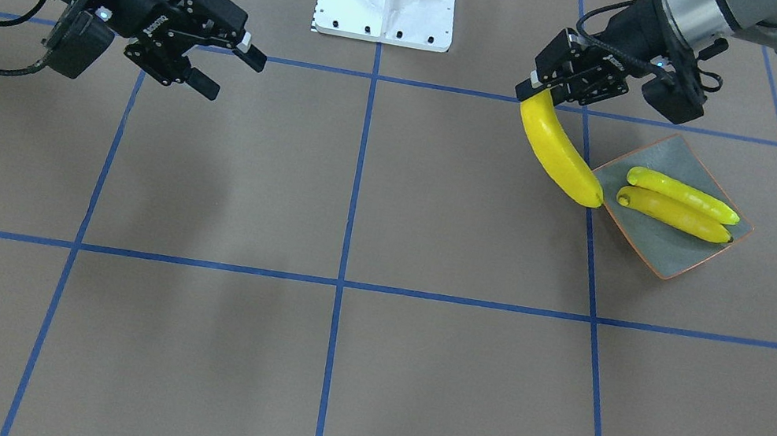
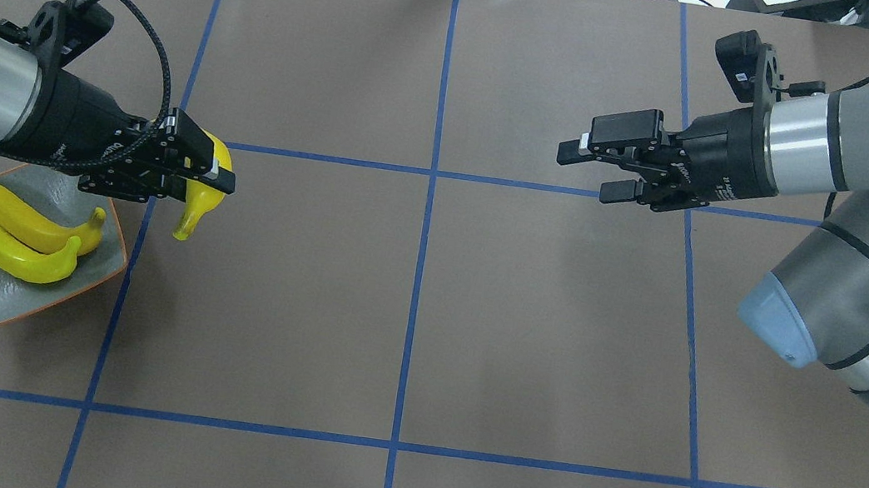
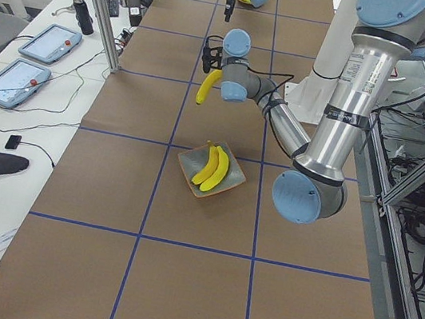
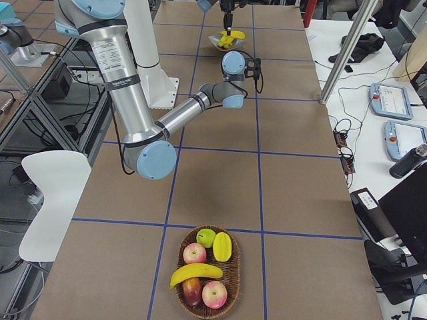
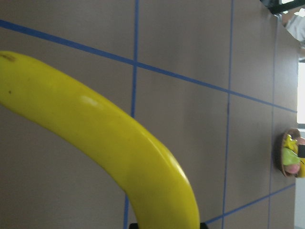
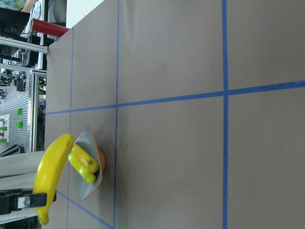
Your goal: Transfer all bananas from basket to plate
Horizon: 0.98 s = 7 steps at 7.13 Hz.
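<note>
Here, nearest you in the right-end view, the basket (image 4: pixel 232 297) holds one banana (image 4: pixel 195 273) among apples (image 4: pixel 214 294). Past it, the right jaws hang parted and empty over wide bare counter (image 1: pixel 330 367); their white lettering is too small to read. Farthest, the left jaws clamp a raised banana (image 1: pixel 555 155) just beside the plate (image 1: pixel 669 256), where two bananas (image 1: pixel 677 214) lie.
</note>
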Tool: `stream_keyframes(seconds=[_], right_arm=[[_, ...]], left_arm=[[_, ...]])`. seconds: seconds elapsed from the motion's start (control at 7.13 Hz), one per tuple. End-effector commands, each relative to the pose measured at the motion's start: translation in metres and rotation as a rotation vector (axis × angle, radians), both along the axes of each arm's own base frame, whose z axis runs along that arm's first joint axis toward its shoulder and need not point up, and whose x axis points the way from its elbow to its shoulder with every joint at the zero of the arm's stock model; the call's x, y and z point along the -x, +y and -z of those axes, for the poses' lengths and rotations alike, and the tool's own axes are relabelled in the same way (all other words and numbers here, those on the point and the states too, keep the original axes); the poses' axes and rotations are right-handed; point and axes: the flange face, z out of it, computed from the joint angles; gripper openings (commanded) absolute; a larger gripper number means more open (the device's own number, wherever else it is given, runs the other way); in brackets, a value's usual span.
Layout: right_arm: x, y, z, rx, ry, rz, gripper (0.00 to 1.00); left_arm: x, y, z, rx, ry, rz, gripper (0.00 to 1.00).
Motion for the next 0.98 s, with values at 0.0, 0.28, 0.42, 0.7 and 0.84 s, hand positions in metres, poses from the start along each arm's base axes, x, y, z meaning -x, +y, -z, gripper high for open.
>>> stream_keyframes(seconds=[0.0,0.28,0.42,0.7,0.84], right_arm=[[-0.018,-0.005,-0.039,0.002,0.055,-0.065,1.0],[-0.02,-0.008,-0.056,0.022,0.08,-0.121,1.0],[-0.021,-0.007,-0.062,0.028,0.088,-0.124,1.0],[-0.022,-0.008,-0.067,0.034,0.096,-0.137,1.0],[-0.023,-0.007,-0.068,0.034,0.096,-0.137,1.0]], left_arm=[[0.005,0.003,-0.01,0.146,-0.191,-0.01,0.0],[0.012,0.008,-0.024,0.185,-0.362,-0.066,0.0],[0.015,0.005,-0.036,0.2,-0.415,-0.085,0.0],[0.014,0.005,-0.075,0.271,-0.558,-0.15,0.0],[0.011,0.002,-0.103,0.308,-0.639,-0.151,0.0]])
